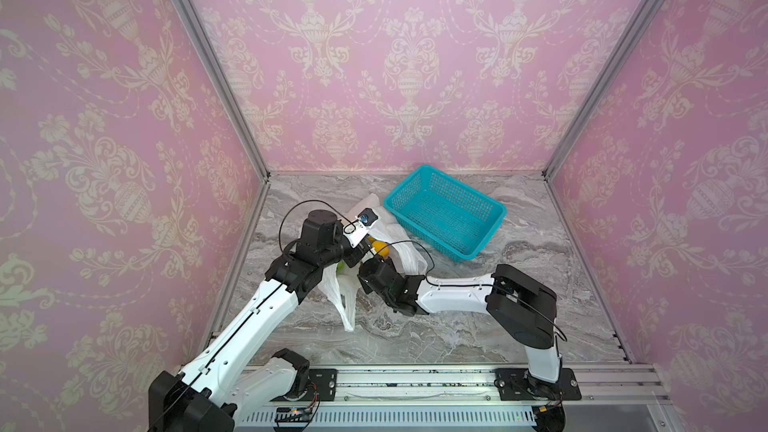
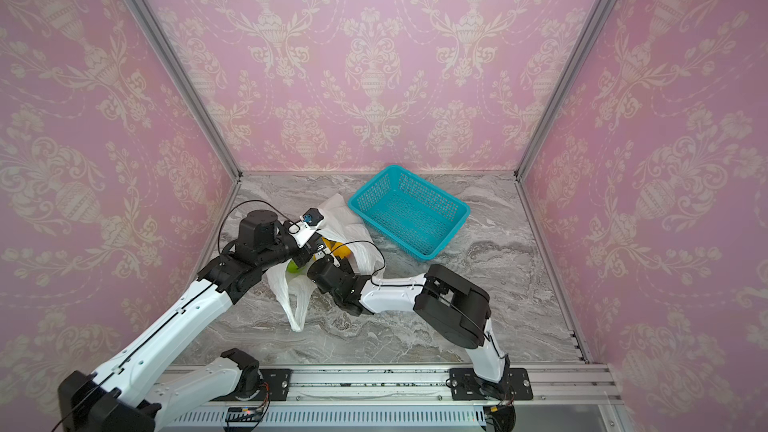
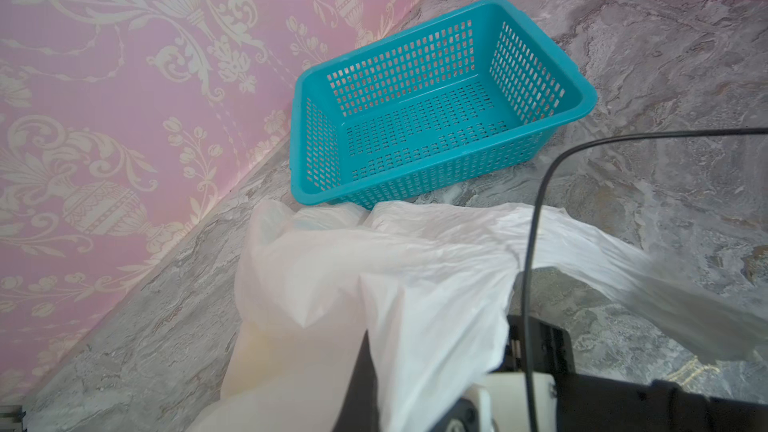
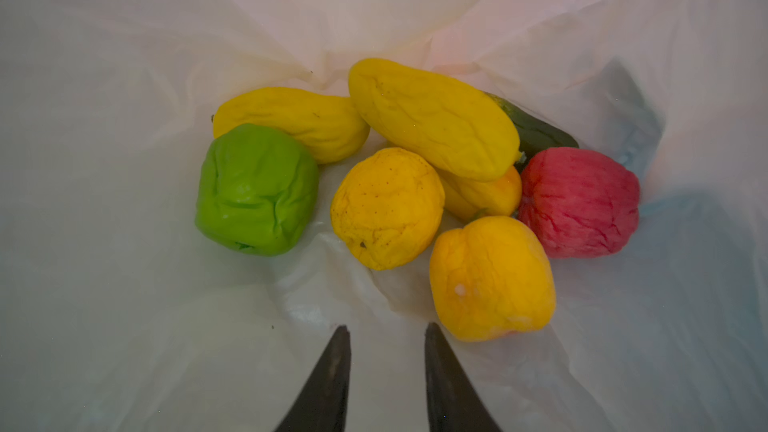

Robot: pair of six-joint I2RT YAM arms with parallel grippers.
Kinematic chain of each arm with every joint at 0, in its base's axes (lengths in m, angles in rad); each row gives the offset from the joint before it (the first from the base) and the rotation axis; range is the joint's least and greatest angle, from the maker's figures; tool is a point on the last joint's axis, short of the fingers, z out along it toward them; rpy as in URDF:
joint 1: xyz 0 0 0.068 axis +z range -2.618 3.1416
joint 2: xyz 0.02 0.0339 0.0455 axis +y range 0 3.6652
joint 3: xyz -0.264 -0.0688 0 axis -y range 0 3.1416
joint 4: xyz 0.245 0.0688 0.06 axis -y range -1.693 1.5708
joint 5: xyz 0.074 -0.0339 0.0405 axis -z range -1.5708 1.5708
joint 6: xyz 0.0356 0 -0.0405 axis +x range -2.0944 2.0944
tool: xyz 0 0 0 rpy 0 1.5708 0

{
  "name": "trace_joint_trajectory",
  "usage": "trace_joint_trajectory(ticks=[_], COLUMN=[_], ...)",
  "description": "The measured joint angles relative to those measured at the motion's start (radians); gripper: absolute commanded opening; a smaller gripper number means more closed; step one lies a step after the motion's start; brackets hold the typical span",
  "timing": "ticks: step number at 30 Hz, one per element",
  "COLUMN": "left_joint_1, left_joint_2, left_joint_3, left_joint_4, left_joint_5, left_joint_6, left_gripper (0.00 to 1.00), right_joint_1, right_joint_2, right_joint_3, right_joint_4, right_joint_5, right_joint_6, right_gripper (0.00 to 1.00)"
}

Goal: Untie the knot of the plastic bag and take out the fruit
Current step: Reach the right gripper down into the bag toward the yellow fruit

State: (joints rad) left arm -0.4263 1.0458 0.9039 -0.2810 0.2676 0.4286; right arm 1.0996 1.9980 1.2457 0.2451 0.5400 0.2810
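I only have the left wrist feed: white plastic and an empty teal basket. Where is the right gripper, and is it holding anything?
Observer: The right wrist view shows the right gripper inside the open plastic bag, jaws apart, holding nothing.
Operator: What lies ahead of it in there?
Observer: The fruit. I count eight pieces, and the nearest is a yellow-orange round piece, which the gripper is not touching.
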Motion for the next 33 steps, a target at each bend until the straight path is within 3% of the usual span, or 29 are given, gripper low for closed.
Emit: trace_joint_trajectory(ticks=[9,17,20,26,33], left_joint_1=[-0.003,-0.003,-0.003,-0.003,-0.003], left_joint_2=[-0.005,-0.005,-0.005,-0.005,-0.005], left_joint_3=[0.0,0.0,0.0,0.0,0.0], left_joint_4=[-0.003,-0.005,-0.005,-0.005,-0.005], left_joint_5=[0.011,0.011,0.011,0.011,0.011], left_joint_6=[0.0,0.0,0.0,0.0,0.0], left_gripper=[0.0,0.0,0.0,0.0,0.0], right_joint_1=[0.002,0.042,0.064,0.052,-0.039], right_joint_2=[-0.019,-0.019,-0.019,-0.056,-0.095], right_joint_3=[-0.052,-0.234,-0.259,-0.26,-0.215], right_joint_4=[0.065,0.185,0.211,0.227,0.167], right_joint_5=[-0.014,-0.016,-0.016,0.014,0.039], right_joint_6=[-0.016,-0.003,-0.01,-0.026,-0.016], right_gripper=[0.37,0.46,0.54,0.82,0.94])
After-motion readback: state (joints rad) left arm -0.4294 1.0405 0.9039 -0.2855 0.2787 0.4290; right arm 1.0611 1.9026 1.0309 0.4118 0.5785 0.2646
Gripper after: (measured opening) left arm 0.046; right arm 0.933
